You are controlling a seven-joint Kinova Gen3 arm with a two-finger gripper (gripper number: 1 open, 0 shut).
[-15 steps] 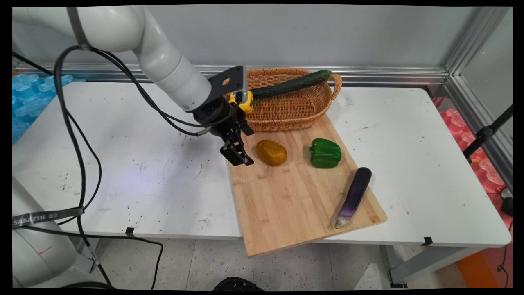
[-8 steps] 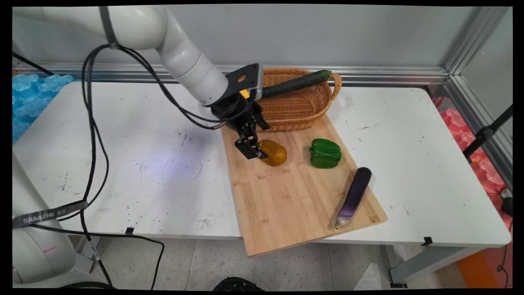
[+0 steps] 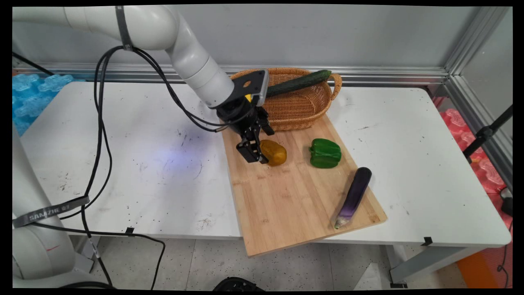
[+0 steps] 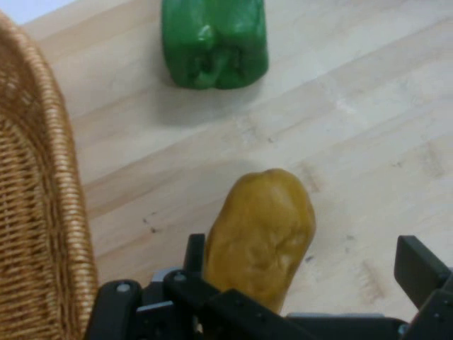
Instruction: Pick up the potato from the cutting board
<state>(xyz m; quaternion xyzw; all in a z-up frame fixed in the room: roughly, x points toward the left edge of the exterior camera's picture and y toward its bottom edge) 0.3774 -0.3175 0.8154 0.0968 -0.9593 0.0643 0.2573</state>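
Eggplant (image 3: pixel 354 196) is seen at the cutting board's (image 3: pixel 286 205) near right edge. Farther back, the gripper (image 3: pixel 256 155) is spread wide around the potato (image 3: pixel 274 152), not closed on it. Beyond lie the green pepper (image 3: pixel 325 153) and basket (image 3: pixel 297 108).

The arm (image 3: pixel 192 69) is glossy white with rounded links (black cables (image 3: pixel 98 123) strapped on), ending in a black end effector (image 3: pixel 256 153) with exposed linkage.

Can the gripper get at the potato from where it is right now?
Probably yes: the open gripper already straddles the potato on the cutting board, nothing between them.
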